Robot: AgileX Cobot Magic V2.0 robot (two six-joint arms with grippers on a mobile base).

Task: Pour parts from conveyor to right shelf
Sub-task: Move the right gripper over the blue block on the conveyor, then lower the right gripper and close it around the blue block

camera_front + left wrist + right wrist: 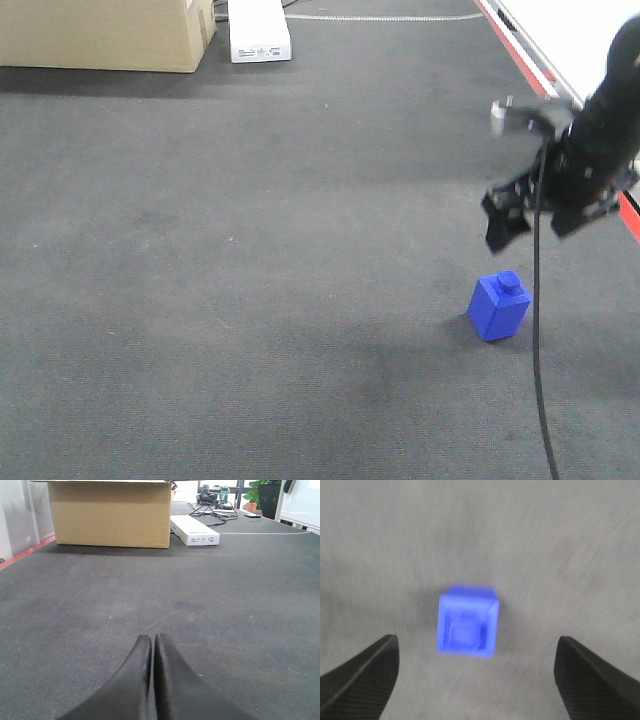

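Dark grey carpeted surface (250, 250), flat and wide. Carries a small blue block (499, 306) toward the right, upright with its stud on top, well apart from everything else. At the far left, a large cardboard box (100, 35); just beside it, a flat white box (259, 30). Bordered on the right by a red strip (520, 60).
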